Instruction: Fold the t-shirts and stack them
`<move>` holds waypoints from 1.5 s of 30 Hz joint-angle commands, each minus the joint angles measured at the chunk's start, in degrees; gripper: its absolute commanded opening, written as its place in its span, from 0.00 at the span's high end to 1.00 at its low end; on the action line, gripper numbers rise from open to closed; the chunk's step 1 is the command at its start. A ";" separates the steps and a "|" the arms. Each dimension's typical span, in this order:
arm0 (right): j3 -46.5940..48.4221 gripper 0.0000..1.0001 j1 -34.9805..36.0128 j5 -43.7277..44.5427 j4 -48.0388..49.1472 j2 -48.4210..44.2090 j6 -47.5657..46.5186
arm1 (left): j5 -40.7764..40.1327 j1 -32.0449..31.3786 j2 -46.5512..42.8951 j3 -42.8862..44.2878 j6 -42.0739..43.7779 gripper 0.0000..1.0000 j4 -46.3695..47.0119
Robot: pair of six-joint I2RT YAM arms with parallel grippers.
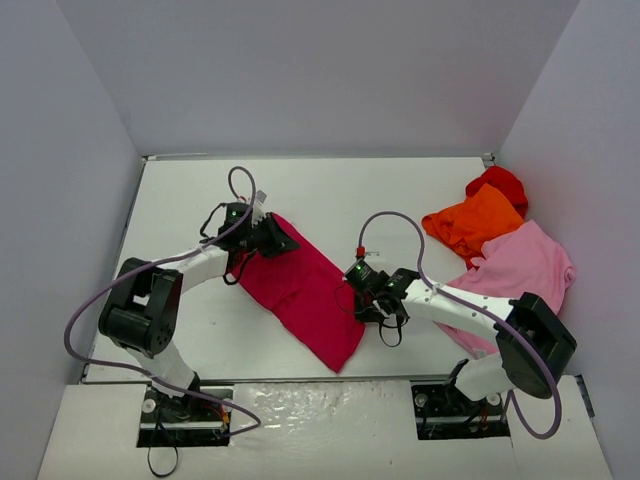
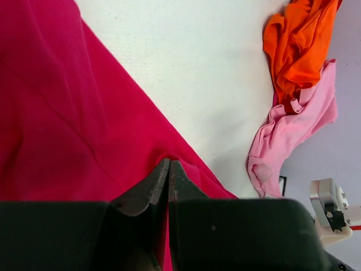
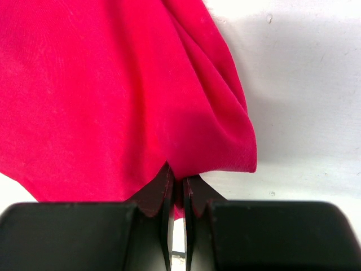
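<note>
A crimson-magenta t-shirt lies folded into a long strip running from upper left to lower right on the white table. My left gripper is shut on its upper left end; in the left wrist view the gripper pinches the crimson cloth. Along the strip's right edge my right gripper is shut on the cloth, and the right wrist view shows a fold of crimson t-shirt caught at that gripper.
At the right of the table lie an orange t-shirt, a bright red t-shirt behind it and a light pink t-shirt in front. Grey walls close in the table on three sides.
</note>
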 commanded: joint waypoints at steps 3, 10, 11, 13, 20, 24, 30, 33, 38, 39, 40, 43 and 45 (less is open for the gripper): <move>2.13 1.00 0.07 1.44 -1.17 0.07 -0.42 | 6.48 -1.72 4.16 -1.15 -9.17 1.00 12.44; 2.28 1.00 0.07 1.24 -1.24 0.20 -0.41 | 9.05 -1.88 5.52 -2.85 -12.65 1.00 11.06; 2.34 1.00 0.07 1.29 -1.23 0.20 -0.50 | 9.39 -1.88 5.37 -2.80 -12.68 1.00 10.17; 2.50 1.00 0.07 1.46 -1.23 0.20 -0.34 | 9.07 -1.96 4.63 -2.24 -11.05 1.00 5.50; 4.35 1.00 0.07 1.47 -1.79 -0.26 -0.50 | 3.16 -2.59 4.39 4.52 0.41 1.00 -13.82; 7.47 1.00 0.06 1.84 -2.23 -0.27 -1.74 | 2.71 -2.59 4.40 3.94 0.83 1.00 -13.83; 16.58 1.00 -0.25 3.07 -4.32 3.38 -6.40 | 2.14 -2.59 3.54 2.45 1.20 1.00 -13.83; 24.23 1.00 -0.54 3.75 -5.27 6.32 -8.75 | 2.02 -2.59 3.27 1.78 1.35 1.00 -13.83; 32.50 1.00 -0.54 3.06 -5.80 11.22 -11.82 | 2.63 -2.50 2.75 1.08 2.05 1.00 -13.83; 33.69 1.00 -0.49 2.77 -5.81 12.23 -12.35 | 2.63 -2.44 2.46 0.78 2.17 1.00 -13.83; 34.69 1.00 -0.46 2.53 -5.81 13.14 -12.79 | 2.63 -2.33 2.08 0.52 2.26 1.00 -13.83; 36.10 1.00 -0.46 1.89 -5.81 14.99 -13.57 | 1.84 -1.63 -1.74 -0.12 2.71 1.00 -14.82; 36.19 1.00 -0.46 1.73 -5.81 15.38 -13.69 | -1.63 -0.56 -5.35 0.42 4.62 1.00 -19.83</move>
